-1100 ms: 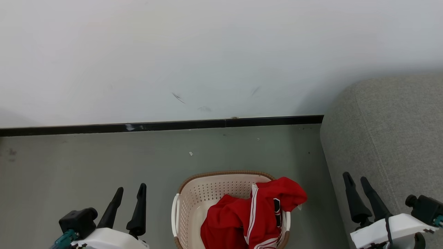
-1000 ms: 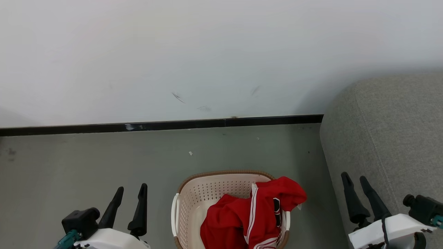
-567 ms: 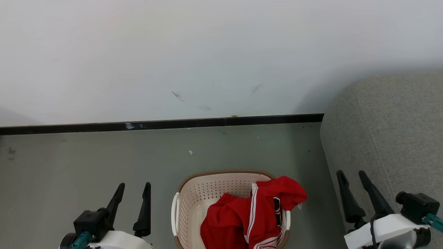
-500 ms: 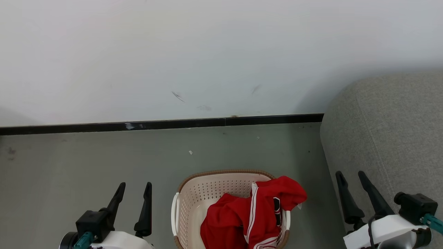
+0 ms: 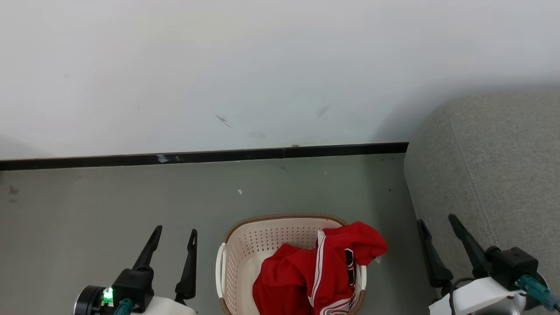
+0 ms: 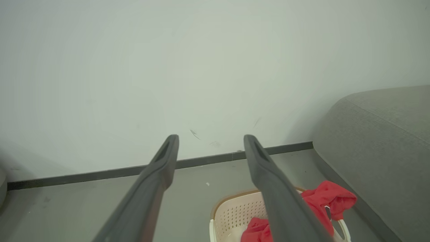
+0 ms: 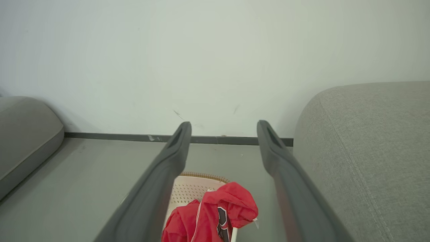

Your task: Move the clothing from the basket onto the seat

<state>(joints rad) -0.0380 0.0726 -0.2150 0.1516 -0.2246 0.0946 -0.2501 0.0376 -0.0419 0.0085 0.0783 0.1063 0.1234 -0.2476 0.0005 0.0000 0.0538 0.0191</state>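
Lying in the lower middle of the head view, the red clothing [image 5: 315, 275] is heaped inside the cream basket [image 5: 262, 238], with one fold draped over the basket's right rim. The basket is set on the grey floor [image 5: 109, 197], near the grey seat [image 5: 494, 175] at the right of the frame. The left gripper [image 5: 176, 229] is held at the lower left and the right gripper [image 5: 436, 218] at the lower right, each with its fingers spread apart, clear of the clothing. A black baseboard [image 5: 218, 155] is seen beneath the white wall [image 5: 218, 65].
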